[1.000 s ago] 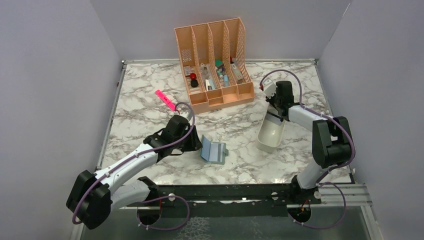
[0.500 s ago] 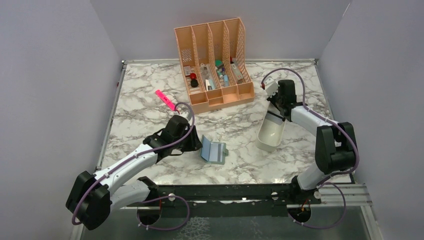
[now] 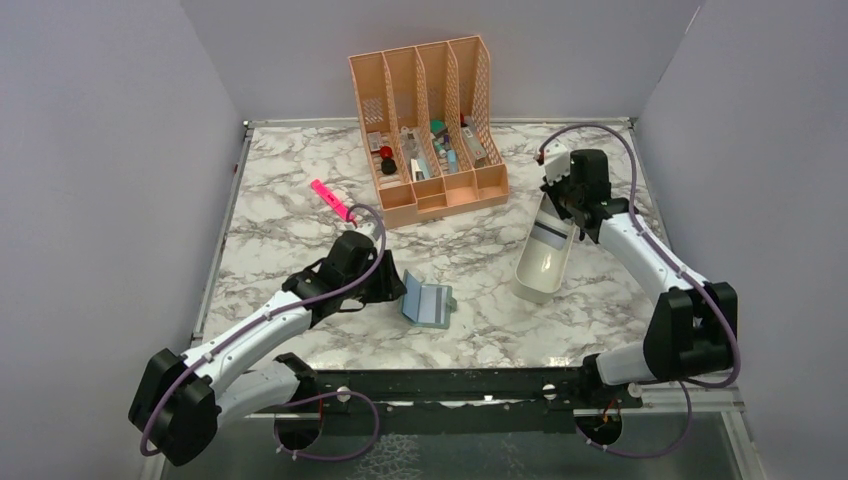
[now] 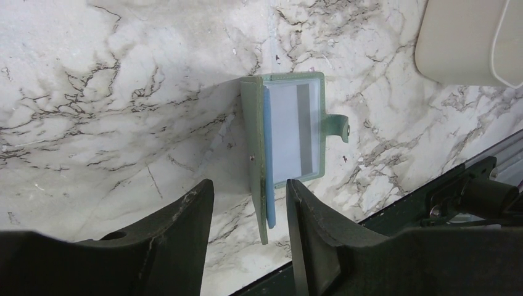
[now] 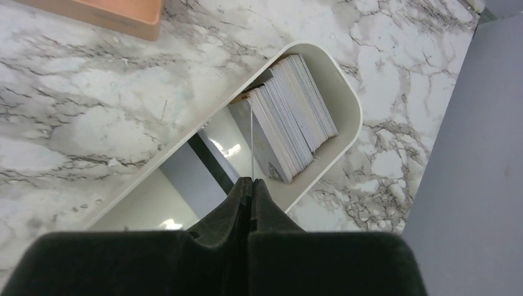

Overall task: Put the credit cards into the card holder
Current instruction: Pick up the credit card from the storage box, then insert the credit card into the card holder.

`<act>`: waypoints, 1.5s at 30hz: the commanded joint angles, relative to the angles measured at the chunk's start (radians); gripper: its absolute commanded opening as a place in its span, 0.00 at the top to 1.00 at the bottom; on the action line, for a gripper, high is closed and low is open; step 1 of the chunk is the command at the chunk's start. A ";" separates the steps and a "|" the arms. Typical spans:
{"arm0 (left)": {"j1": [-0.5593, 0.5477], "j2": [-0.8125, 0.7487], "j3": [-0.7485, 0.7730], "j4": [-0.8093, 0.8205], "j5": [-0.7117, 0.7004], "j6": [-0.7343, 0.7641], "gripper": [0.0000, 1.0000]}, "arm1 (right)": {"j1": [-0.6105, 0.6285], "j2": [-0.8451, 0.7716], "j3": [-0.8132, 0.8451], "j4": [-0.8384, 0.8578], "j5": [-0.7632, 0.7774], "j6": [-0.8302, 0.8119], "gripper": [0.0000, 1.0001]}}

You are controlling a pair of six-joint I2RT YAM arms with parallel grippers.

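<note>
The card holder [image 4: 290, 126] lies open on the marble, and one green cover [image 4: 254, 154] stands upright. My left gripper [image 4: 250, 188] is open and straddles that cover's edge, with a gap on each side. In the top view it [image 3: 392, 286] sits just left of the card holder [image 3: 430, 303]. My right gripper [image 5: 250, 180] is shut on one credit card [image 5: 251, 142], seen edge-on as a thin line above the tray. A stack of credit cards [image 5: 296, 114] leans in the tray's far end. Another card [image 5: 197, 172] with a dark stripe lies flat on the tray floor.
The long white tray [image 3: 540, 275] lies slantwise at the right, under the right arm. A peach slotted organizer [image 3: 430, 120] with small items stands at the back centre. A pink highlighter [image 3: 330, 200] lies left of it. Walls enclose the table on three sides.
The right jaws closed on a card, and the right wrist shifted right and back over the tray. The left jaws widened slightly around the upright cover.
</note>
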 commanded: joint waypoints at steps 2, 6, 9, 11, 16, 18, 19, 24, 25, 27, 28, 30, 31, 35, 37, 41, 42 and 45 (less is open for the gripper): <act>0.006 -0.029 0.001 -0.011 0.003 -0.005 0.48 | 0.010 -0.070 0.059 -0.107 -0.017 0.247 0.99; 0.006 -0.029 0.006 -0.009 0.002 -0.002 0.46 | 0.022 -0.077 0.118 -0.194 0.039 0.477 0.99; 0.006 -0.028 0.008 -0.009 -0.001 -0.005 0.44 | 0.025 -0.055 0.184 -0.307 0.002 0.611 0.99; 0.006 -0.026 0.010 -0.009 -0.001 -0.006 0.42 | 0.034 -0.059 0.185 -0.323 -0.068 0.657 0.99; 0.006 -0.030 0.016 -0.009 -0.005 -0.009 0.40 | 0.066 -0.137 0.111 -0.267 -0.186 0.803 0.99; 0.006 -0.029 0.020 -0.010 -0.009 -0.008 0.40 | 0.068 -0.145 0.103 -0.276 -0.251 0.887 0.99; 0.006 -0.028 0.023 -0.009 -0.012 -0.007 0.39 | 0.072 -0.145 0.098 -0.273 -0.301 0.910 0.99; 0.006 -0.017 0.035 -0.003 -0.009 -0.001 0.37 | 0.160 -0.187 0.001 -0.153 -0.377 1.029 0.99; 0.007 -0.014 0.035 -0.002 -0.011 -0.001 0.37 | 0.184 -0.197 -0.023 -0.124 -0.377 1.049 0.99; 0.006 -0.007 0.034 0.000 -0.016 0.000 0.37 | 0.236 -0.208 -0.063 -0.077 -0.384 1.087 0.99; 0.006 -0.003 0.032 0.000 -0.017 0.000 0.37 | 0.259 -0.209 -0.078 -0.056 -0.383 1.106 0.99; 0.006 0.006 0.029 0.002 -0.019 -0.002 0.37 | 0.304 -0.211 -0.114 -0.016 -0.374 1.142 0.99; 0.007 0.010 0.027 0.003 -0.021 -0.003 0.37 | 0.321 -0.210 -0.127 0.000 -0.367 1.169 0.99; 0.006 0.012 0.021 -0.007 -0.054 -0.013 0.37 | 0.369 -0.207 -0.207 0.111 -0.375 1.257 0.99; 0.007 0.008 0.021 -0.019 -0.075 -0.019 0.37 | 0.391 -0.202 -0.248 0.167 -0.386 1.300 0.99; 0.007 -0.009 0.019 -0.033 -0.102 -0.029 0.39 | 0.444 -0.181 -0.299 0.246 -0.377 1.352 0.99; 0.006 -0.013 0.018 -0.033 -0.107 -0.031 0.40 | 0.457 -0.168 -0.308 0.259 -0.373 1.361 0.99; 0.007 -0.016 0.020 -0.035 -0.116 -0.035 0.42 | 0.501 -0.131 -0.332 0.311 -0.364 1.391 0.99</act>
